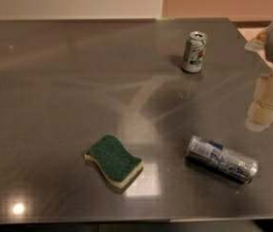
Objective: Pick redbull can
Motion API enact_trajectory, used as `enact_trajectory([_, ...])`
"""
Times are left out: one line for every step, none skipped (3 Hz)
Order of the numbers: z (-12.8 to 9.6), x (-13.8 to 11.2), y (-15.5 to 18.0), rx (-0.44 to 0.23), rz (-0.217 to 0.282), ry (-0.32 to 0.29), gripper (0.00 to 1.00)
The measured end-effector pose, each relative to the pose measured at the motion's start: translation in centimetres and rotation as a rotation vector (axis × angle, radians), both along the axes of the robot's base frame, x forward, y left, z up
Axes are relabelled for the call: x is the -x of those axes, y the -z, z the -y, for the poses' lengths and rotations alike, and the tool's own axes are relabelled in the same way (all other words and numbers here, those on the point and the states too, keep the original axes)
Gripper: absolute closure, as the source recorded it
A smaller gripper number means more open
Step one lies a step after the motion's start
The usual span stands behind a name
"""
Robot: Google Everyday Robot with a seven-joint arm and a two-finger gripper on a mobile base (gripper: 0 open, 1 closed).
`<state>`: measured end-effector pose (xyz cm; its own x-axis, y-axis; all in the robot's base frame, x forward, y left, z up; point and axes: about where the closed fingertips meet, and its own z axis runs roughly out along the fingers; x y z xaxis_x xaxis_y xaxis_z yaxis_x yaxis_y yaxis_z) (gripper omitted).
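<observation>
- The redbull can is seen lying on its side on the surface, in the near right part. It is a slim, long cylinder of shiny silver metal, marked with blue patches and small print, and its rimmed end is turned toward the left.
- The hand is found at the right edge of the view, beyond the redbull can and apart from it. It is built of pale cream, blocky segments with rounded corners and a matte look, and a grey curved part of the arm is seen above it. The fingers of the hand are apart.
- The surface is a broad, flat slab of dark grey. It is smooth and glossy, and soft streaks of light and a bright spot near the front left are reflected in it.
- A white can, shorter and stouter, is stood upright toward the far right, well apart from the redbull can. Green and orange markings are carried on its side, and its top is silver.
- A sponge is laid flat to the left of the redbull can, near the front middle. Its outline is wavy, with a rough dark green scouring layer on top and soft yellow foam beneath.
</observation>
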<state>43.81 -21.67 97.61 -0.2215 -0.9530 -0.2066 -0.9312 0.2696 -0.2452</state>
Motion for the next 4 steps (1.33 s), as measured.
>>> enact_trajectory([0.0, 0.0, 0.0, 0.0, 0.0, 0.0, 0.0])
enact_trajectory([0.1, 0.0, 0.1, -0.001, -0.01, 0.02, 0.0])
enact_trajectory([0.2, 0.4, 0.9, -0.013, -0.042, 0.074, 0.0])
enact_trajectory([-0.4, 1.4, 2.6, -0.031, -0.091, 0.154, 0.0])
